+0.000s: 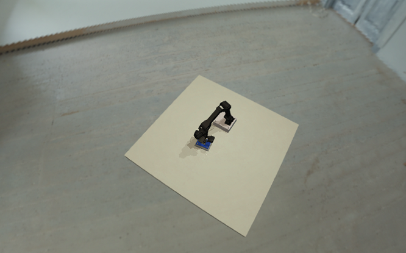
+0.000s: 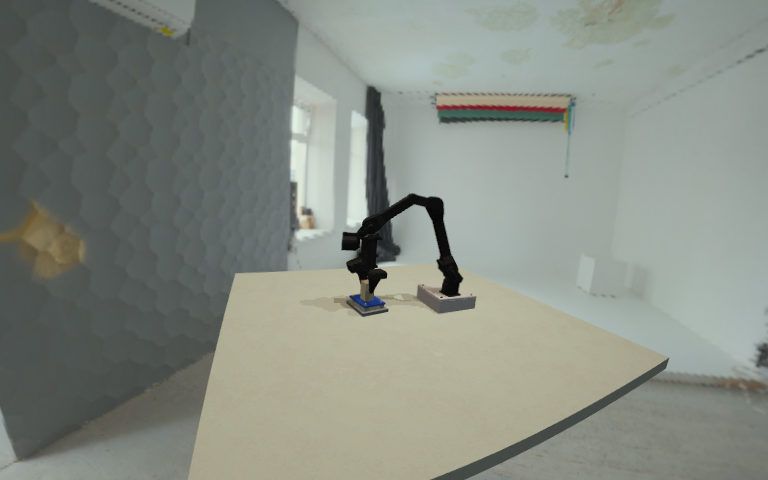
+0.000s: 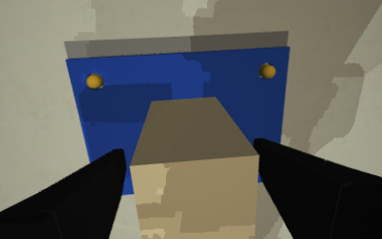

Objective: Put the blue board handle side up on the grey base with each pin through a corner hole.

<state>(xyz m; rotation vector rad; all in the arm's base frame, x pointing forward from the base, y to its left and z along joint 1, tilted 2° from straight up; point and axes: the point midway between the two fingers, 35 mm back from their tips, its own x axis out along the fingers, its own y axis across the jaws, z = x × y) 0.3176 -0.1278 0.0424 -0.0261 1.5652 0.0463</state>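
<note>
Blue board [image 1: 203, 146] [image 2: 356, 298] [image 3: 134, 70], handle side up, lies over the grey base [image 1: 207, 149] [image 2: 362, 311] [image 3: 174, 44] on a pale table [image 1: 243, 183] [image 2: 396, 373], beneath a black robot arm [image 1: 212, 116] [image 2: 440, 226]. The close wrist view alone shows two gold pins [image 3: 95, 81] [image 3: 267, 71] poking up through two holes along one edge; the other two corners are out of sight there. The exterior view shows what that one cannot, the base's layered side under the board, though at that size it is hard to say whether the board rests on all four posts.

The square handle [image 2: 366, 290] [image 3: 194, 131], a tan upright block with flat faces and crisp edges, stands between the fingers of the gripper [image 2: 369, 284] [image 3: 190, 152], which is released, its dark, tapered fingers spread to either side. The pins have rounded, softly shining tips; the board is smooth and thin. A strip of base shows past the board's far edge. Table surface surrounds the base, with the arm's pale, boxy mount [image 1: 222, 126] [image 2: 456, 305] near it and the table's edges well apart.
</note>
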